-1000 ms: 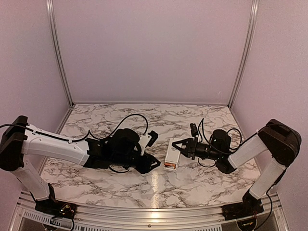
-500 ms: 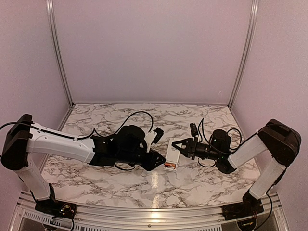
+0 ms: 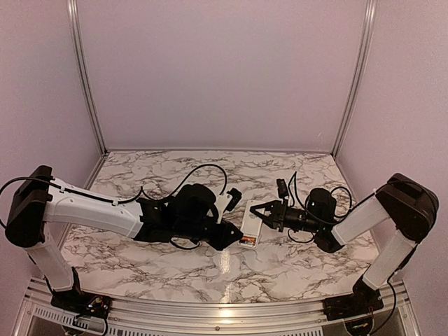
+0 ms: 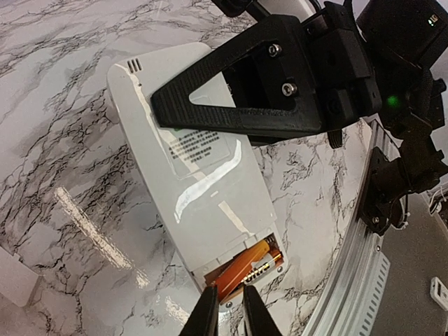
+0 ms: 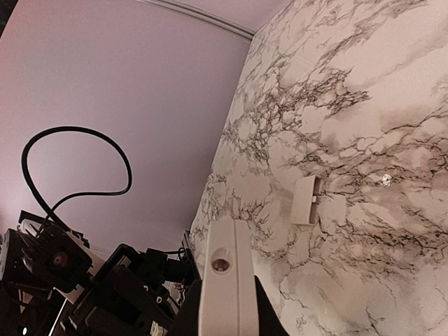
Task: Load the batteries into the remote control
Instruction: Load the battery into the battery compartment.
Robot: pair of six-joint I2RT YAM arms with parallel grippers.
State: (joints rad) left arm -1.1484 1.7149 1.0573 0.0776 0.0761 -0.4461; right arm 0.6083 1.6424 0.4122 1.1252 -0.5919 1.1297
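- While the white remote control (image 4: 203,182) is held back-up above the marble table (image 3: 280,269), the right gripper (image 3: 256,215) pinches it.
- 2 batteries (image 4: 248,264) sit in its open compartment.
- The left gripper (image 4: 229,315) hovers just beside them, fingers almost pressed together.

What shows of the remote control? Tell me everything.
The remote control is a glossy white plastic slab, back-up, above the marble table, with vent slots at one end and a printed label mid-back. Its battery bay at the other end is uncovered; both batteries, one orange, one gold, lie inside. The right claw grips it, one finger lying across its back. The left claw, fingers nearly together, sits at the bay end; contact cannot be told.
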